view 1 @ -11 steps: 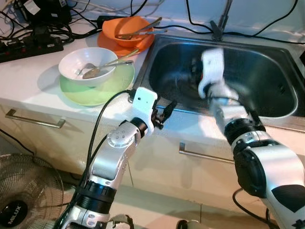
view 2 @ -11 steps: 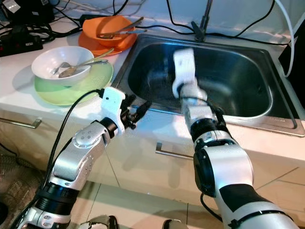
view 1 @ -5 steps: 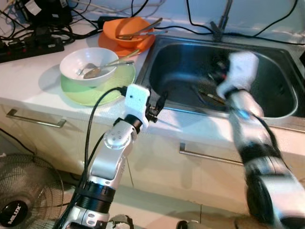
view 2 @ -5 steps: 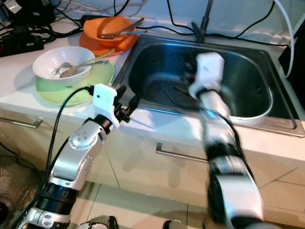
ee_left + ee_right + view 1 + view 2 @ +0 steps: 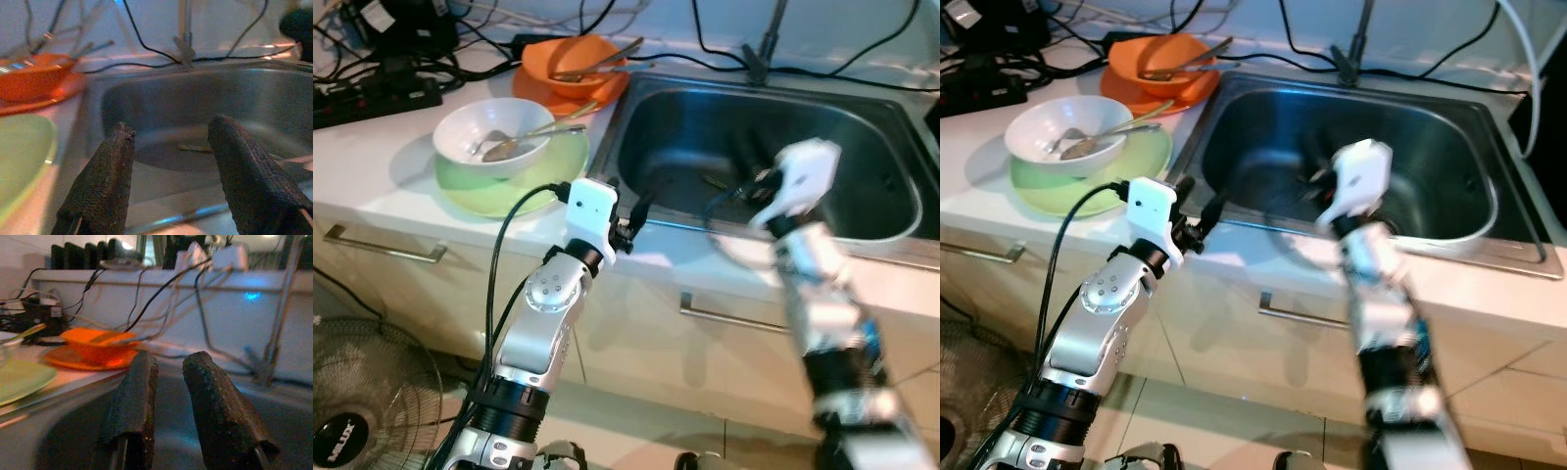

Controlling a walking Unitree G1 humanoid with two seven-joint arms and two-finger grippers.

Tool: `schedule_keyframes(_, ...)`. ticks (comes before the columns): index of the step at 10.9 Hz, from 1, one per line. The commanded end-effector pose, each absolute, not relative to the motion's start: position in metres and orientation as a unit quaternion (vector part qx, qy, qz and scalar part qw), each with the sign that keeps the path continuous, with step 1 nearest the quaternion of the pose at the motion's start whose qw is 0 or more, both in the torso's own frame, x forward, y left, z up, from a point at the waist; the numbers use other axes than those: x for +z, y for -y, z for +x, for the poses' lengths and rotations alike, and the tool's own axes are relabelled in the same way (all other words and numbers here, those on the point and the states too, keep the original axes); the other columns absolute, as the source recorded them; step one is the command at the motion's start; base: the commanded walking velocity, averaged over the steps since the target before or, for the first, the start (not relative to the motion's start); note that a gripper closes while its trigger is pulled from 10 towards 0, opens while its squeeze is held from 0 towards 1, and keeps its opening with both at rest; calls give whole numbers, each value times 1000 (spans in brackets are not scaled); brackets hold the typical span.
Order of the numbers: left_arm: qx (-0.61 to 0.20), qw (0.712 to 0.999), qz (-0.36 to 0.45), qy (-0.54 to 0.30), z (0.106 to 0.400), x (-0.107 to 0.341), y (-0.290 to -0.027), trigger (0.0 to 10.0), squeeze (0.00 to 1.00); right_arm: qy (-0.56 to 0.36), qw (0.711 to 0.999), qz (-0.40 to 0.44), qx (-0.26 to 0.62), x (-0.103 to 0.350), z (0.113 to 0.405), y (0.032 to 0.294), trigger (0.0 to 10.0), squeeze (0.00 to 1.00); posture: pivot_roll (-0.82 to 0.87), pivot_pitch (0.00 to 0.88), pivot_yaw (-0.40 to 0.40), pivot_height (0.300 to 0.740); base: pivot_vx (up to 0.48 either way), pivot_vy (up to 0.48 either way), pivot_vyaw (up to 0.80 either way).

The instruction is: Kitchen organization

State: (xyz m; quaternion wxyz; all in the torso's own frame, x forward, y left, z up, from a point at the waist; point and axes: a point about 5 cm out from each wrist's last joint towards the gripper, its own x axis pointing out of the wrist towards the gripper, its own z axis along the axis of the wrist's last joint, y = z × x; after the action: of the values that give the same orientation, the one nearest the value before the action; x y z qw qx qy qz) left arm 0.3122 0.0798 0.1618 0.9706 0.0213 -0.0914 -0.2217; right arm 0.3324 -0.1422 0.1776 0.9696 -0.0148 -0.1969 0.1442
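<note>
A white bowl [image 5: 494,137] holding spoons sits on a green plate [image 5: 524,184] on the counter, left of the steel sink [image 5: 862,162]. Behind them an orange bowl [image 5: 576,59] with utensils rests on an orange plate [image 5: 536,90]. A small utensil [image 5: 194,147] lies on the sink floor. My left gripper [image 5: 634,208] hovers at the sink's front left corner, open and empty, pointing into the basin. My right gripper [image 5: 736,193] is blurred above the sink's front part; its fingers [image 5: 139,406] stand a narrow gap apart with nothing between them, pointing toward the orange bowl [image 5: 100,343].
A faucet [image 5: 766,44] stands behind the sink. A power strip [image 5: 377,93] and several black cables crowd the back left of the counter. Drawer handles [image 5: 382,245] run below the counter edge. A fan [image 5: 362,392] stands on the floor at the lower left.
My right arm has swung right and drawn back from deep in the sink toward its front rim. My left gripper has shifted slightly left and up at the counter edge.
</note>
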Motion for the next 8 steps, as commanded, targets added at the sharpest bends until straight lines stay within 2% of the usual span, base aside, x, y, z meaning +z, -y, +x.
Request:
schedule_keyframes(1, -210, 972, 27, 103, 314, 165, -82, 10000, 0, 196, 970, -7, 141, 179, 331, 141, 10000, 0, 32, 83, -2, 740, 0, 0, 0)
schedule_keyframes(4, -193, 957, 138, 164, 320, 188, -84, 10000, 0, 161, 977, 22, 139, 161, 324, 125, 10000, 0, 41, 91, 1, 740, 0, 0, 0)
schedule_keyframes(6, -172, 921, 279, 209, 329, 208, -84, 10000, 0, 153, 978, 30, 136, 159, 323, 122, 10000, 0, 46, 91, 1, 740, 0, 0, 0)
schedule_keyframes(8, -142, 882, 400, 206, 346, 216, -91, 10000, 0, 148, 980, 34, 129, 159, 325, 122, 10000, 0, 50, 90, 0, 740, 0, 0, 0)
